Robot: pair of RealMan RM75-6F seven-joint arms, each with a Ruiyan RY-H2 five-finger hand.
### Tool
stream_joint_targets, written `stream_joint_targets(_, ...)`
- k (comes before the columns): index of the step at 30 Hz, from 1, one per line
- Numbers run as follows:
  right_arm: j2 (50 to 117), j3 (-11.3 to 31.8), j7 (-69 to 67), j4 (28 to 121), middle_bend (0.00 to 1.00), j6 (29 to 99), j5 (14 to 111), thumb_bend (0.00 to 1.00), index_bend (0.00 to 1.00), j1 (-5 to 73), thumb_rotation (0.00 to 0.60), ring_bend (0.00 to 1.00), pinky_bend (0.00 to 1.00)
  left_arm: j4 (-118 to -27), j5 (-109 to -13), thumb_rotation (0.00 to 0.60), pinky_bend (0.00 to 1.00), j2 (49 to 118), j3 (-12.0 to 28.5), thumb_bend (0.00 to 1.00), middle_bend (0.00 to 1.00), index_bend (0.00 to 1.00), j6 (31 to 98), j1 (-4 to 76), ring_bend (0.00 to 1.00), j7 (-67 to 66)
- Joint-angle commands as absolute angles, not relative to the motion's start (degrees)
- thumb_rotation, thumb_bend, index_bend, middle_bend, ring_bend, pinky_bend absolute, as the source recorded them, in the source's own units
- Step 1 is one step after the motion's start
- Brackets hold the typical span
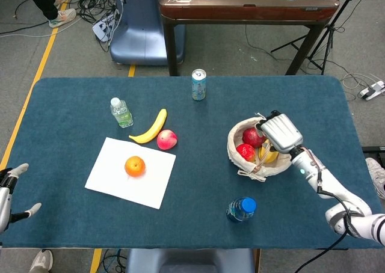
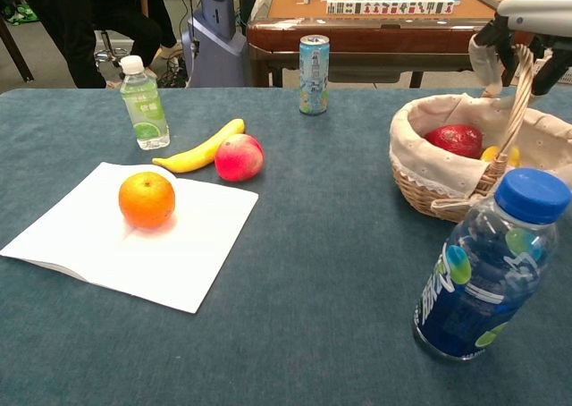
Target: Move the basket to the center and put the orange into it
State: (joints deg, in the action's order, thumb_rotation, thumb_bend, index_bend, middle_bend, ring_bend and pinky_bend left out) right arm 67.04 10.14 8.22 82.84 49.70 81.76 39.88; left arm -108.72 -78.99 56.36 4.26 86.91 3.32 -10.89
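the right hand (image 1: 280, 133) sits over the basket (image 1: 236, 142) at the right of centre in the head view, its fingers curled around the top of the wicker handle (image 2: 517, 93); it looks to be gripping the handle, though how firm the hold is i cannot tell. the step in hand is the basket move. to do it well, the grasp should be secure at the middle of the handle before lifting, so the loaded basket hangs level and the red fruit (image 1: 253, 137) inside does not roll out. judging by the layout, the path toward the middle of the bench (image 1: 198, 183) is best kept above the blue-capped bottle (image 1: 242, 208) in the lower middle of the frame.

the orange (image 1: 135, 166) rests on the white sheet (image 1: 114, 183) at centre-left, well apart from the basket. the left hand (image 1: 7, 192) hangs at the lower left edge, fingers spread, holding nothing.

the head view gives the plan of the bench and both hands. the chest view, low and near, shows the handle rising into the hand at the upper right corner and how near the bottle (image 2: 490, 265) stands to the basket; the left hand is absent there.
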Motion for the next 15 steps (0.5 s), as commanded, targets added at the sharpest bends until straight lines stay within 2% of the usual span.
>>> stream_joint_targets(1,67.8,10.1,8.5,82.4,0.58,49.1,80.9,0.21,0.6,40.5,0.6,0.57,0.59,-108.7,-78.9,0.6,0.21,56.4,4.2,0.12,0.22,0.19,86.8,3.3,0.15,-10.9)
stream_joint_targets(12,68.2,10.2,9.2,83.5,0.67,48.6,78.6,0.21,0.69,41.8,0.6,0.69,0.8,-107.8,-78.6,0.6,0.21,56.3,4.2,0.12,0.22,0.19,86.9,2.9,0.15,-9.6)
stream_joint_targets(15,67.4,11.0,8.8,84.9,0.68,49.2,77.8,0.21,0.7,42.0,0.6,0.72,0.83,-107.4,-78.5,0.6,0.21,56.4,4.2,0.12,0.22,0.19,86.8,2.9,0.15,-9.1)
